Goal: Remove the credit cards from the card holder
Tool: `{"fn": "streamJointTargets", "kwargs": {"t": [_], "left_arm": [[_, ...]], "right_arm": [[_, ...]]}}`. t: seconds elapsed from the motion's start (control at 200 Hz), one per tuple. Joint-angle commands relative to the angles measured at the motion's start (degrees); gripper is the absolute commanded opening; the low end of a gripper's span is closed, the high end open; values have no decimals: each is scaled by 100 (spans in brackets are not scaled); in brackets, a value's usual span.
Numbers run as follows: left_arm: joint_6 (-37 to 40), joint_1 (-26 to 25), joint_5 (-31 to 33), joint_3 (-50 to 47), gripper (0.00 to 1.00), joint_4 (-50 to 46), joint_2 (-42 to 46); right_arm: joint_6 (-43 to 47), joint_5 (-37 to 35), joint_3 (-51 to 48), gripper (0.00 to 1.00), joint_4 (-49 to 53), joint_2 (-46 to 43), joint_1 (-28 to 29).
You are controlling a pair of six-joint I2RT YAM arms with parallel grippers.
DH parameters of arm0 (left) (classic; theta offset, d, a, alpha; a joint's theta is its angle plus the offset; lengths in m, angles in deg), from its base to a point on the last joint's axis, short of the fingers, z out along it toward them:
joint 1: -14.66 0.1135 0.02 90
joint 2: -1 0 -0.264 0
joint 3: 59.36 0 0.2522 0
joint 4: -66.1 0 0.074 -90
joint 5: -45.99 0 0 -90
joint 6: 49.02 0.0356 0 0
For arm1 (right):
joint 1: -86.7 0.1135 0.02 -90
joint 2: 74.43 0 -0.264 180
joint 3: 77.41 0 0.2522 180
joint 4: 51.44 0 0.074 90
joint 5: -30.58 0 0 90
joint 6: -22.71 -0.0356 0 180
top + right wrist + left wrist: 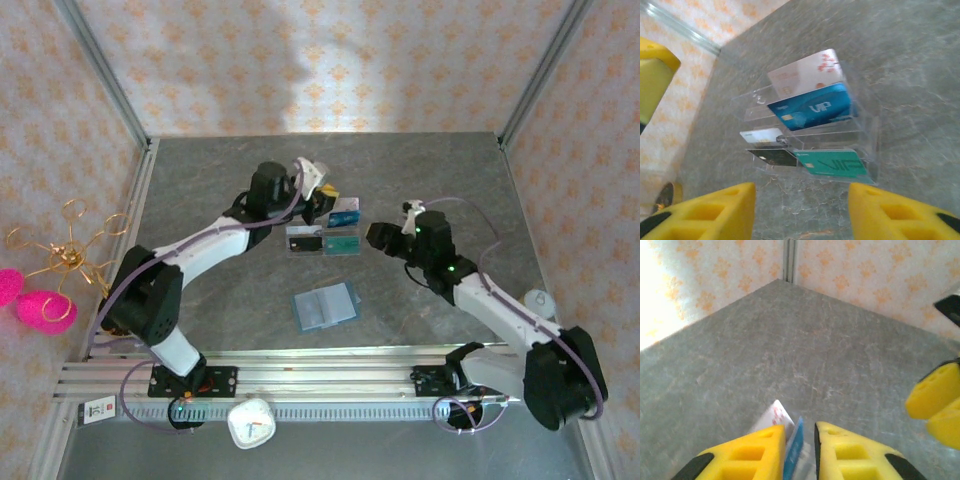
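The card holder (325, 307) lies opened flat on the bench (430, 170), near my bases and well apart from both pairs of jaws. Its pale sleeves look empty from above, though I cannot be sure at that size. The silvery grey card (805, 72) and the blue card (812, 107) stand tilted, one behind the other, in a clear tray (866, 131) farther out.

My left jaws hang close over those two cards with a narrow gap between them, clamped on nothing I can make out. My right jaws are spread wide beside the tray, holding nothing.

I judge these cards to be light, stiff and slick, and too thin to lift easily off a flat surface. The place to take one is its free upper edge, with the pads pressed on the two broad faces. The pinch should be light, since the tray looks light enough to slide or tip.
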Motion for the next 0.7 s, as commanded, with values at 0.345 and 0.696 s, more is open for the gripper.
{"fn": "streamJointTargets", "kwargs": {"t": [0.345,0.696], "left_arm": [[-2735,-139,1023,-2444,32,1905,2101],[-2581,-139,1258,-2620,33,1389,2750]], "right_arm": [[346,-291,1458,48,-158,2155,925],[162,-645,2071,48,-192,3055,1025]]}}
